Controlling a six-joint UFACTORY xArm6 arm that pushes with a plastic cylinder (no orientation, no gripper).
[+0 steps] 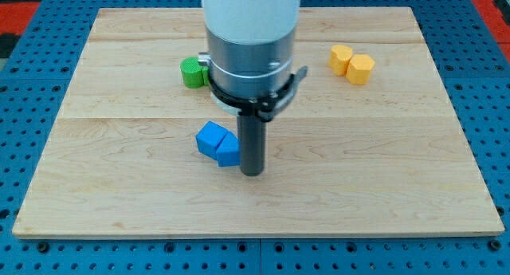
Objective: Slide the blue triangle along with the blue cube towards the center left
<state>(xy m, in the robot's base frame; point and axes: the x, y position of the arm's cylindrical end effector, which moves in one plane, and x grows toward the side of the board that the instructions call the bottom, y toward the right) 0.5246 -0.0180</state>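
Two blue blocks sit together near the board's middle, slightly to the view's left and below centre. The blue cube (210, 138) is on the view's left. A smaller blue block, the blue triangle (228, 151), touches its lower right side. My tip (252, 173) rests on the board right next to the blue triangle, on its right side and a little lower, touching or nearly touching it. The arm's white and grey body hangs over the board's upper middle and hides what lies behind it.
A green cylinder (192, 72) stands at the upper left of centre, partly hidden by the arm. Two yellow blocks (352, 64) sit together at the upper right. The wooden board (96, 187) lies on a blue perforated surface.
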